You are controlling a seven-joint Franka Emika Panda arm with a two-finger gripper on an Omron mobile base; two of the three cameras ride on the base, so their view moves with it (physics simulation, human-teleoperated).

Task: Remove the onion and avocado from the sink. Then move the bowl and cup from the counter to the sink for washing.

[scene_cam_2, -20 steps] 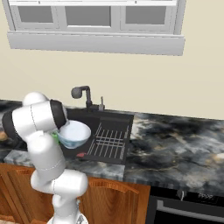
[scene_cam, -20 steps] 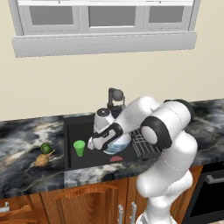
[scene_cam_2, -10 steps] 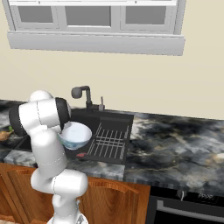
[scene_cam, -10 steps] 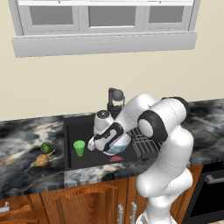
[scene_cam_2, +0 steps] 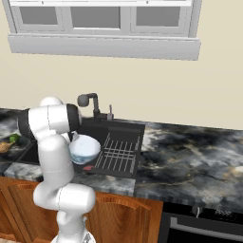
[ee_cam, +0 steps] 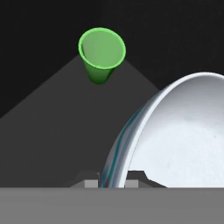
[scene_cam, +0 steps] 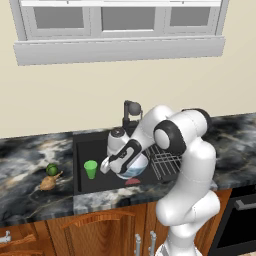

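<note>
My gripper (ee_cam: 111, 181) is shut on the rim of the white, blue-rimmed bowl (ee_cam: 175, 135), which it holds tilted low over the black sink (scene_cam: 87, 150). In the base views the bowl (scene_cam: 131, 167) (scene_cam_2: 84, 148) hangs in the basin's middle, beside the wire rack. The bright green cup (scene_cam: 90, 169) (ee_cam: 101, 52) stands upright on the sink floor, to the left of the bowl and apart from it. The dark green avocado (scene_cam: 51, 169) and the tan onion (scene_cam: 47, 183) lie on the marbled counter (scene_cam: 25, 155) to the left of the sink.
A dark faucet (scene_cam: 131, 111) rises behind the basin. The wire rack (scene_cam: 165, 161) fills the sink's right part. A small red object (scene_cam: 132, 181) lies on the sink floor near the front wall. An oven front (scene_cam: 240, 220) is at the lower right.
The arm's upper links have swung a little to the left and the bowl has sunk slightly in the sink. The cup, onion and avocado have not moved.
</note>
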